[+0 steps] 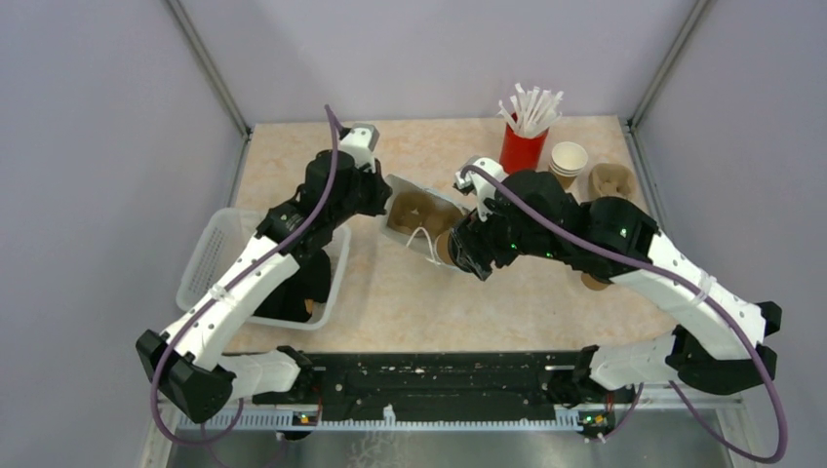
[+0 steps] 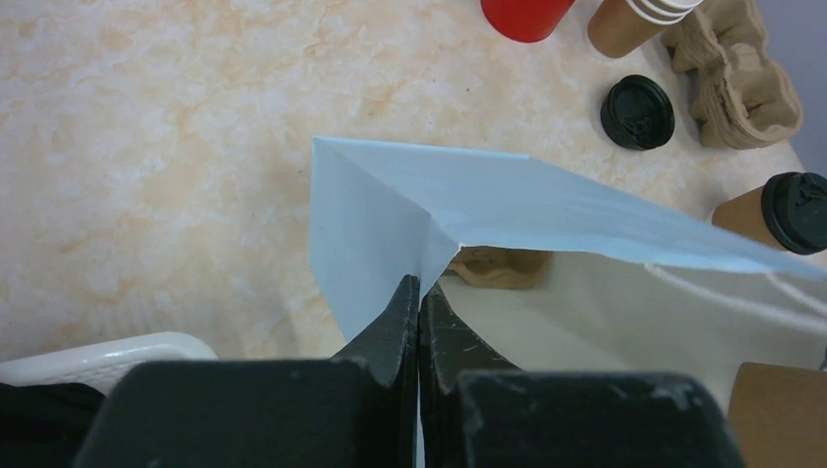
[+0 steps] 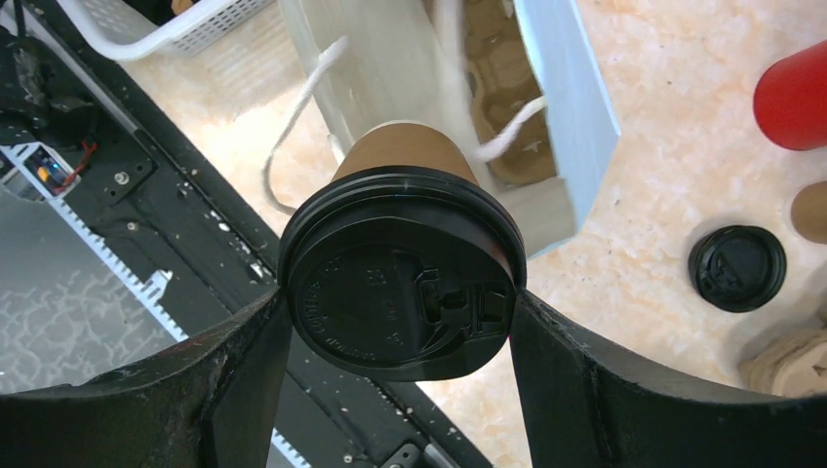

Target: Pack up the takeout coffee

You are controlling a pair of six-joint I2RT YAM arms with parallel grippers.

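Observation:
A pale blue bag point(image 1: 417, 220) stands upright at mid-table, with a brown cup carrier point(image 1: 421, 209) inside. My left gripper point(image 2: 419, 289) is shut on the bag's rim point(image 2: 429, 244) and holds the mouth open. My right gripper point(image 3: 400, 304) is shut on a kraft coffee cup with a black lid point(image 3: 400, 273), gripped at the lid and held just outside the bag's mouth point(image 3: 546, 107). This cup also shows in the top view point(image 1: 444, 246). A second lidded cup point(image 2: 780, 210) stands on the table to the right, partly under the right arm point(image 1: 593, 281).
A loose black lid point(image 2: 637, 112) lies on the table beyond the bag. A red cup of white straws point(image 1: 523, 146), a stack of empty kraft cups point(image 1: 569, 161) and a spare carrier point(image 1: 612, 180) stand at the back right. A white basket point(image 1: 210, 258) sits at the left.

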